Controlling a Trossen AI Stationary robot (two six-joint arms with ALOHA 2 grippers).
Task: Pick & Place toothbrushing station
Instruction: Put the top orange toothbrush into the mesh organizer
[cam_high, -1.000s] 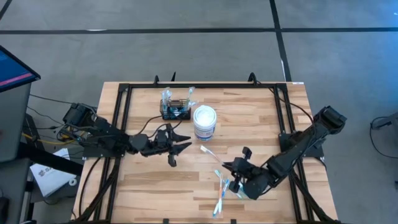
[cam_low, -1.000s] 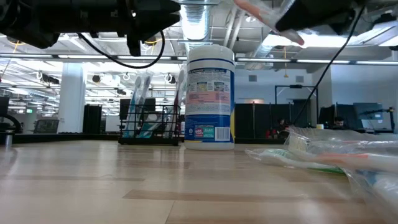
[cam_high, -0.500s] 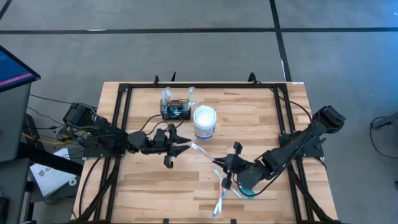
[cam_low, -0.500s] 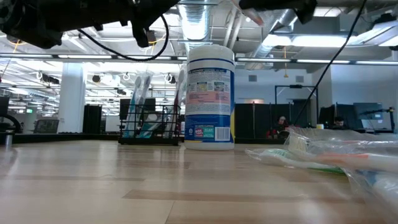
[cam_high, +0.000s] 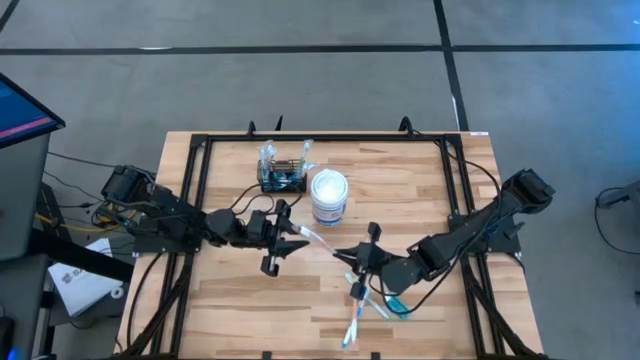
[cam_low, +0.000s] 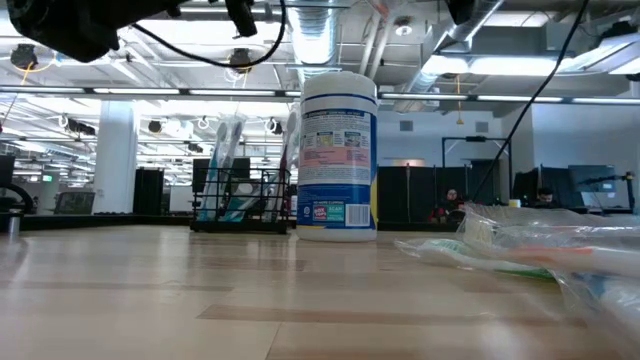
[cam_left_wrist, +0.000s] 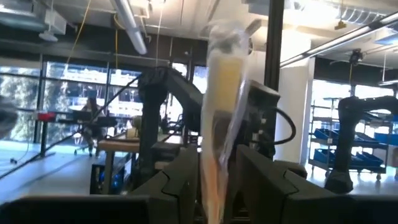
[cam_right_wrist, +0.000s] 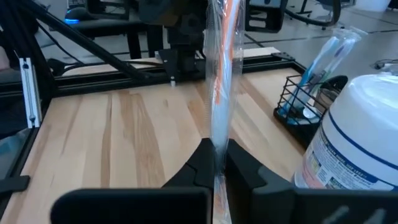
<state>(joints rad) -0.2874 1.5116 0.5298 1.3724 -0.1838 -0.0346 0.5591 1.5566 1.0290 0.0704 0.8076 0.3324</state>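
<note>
Reaching in from the left, the left tool is still part open around one end of a wrapped toothbrush held above the middle of the tabletop. At the far side, the black wire rack stands with brushes upright in it, just left of the white tub. The right tool is clenched on the other end of the same wrapped toothbrush. More wrapped toothbrushes lie near the front, right of centre.

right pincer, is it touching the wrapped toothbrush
Touching. The right wrist view shows the right pincer shut on the wrapped toothbrush, its clear wrapper pinched between both fingers.
</note>
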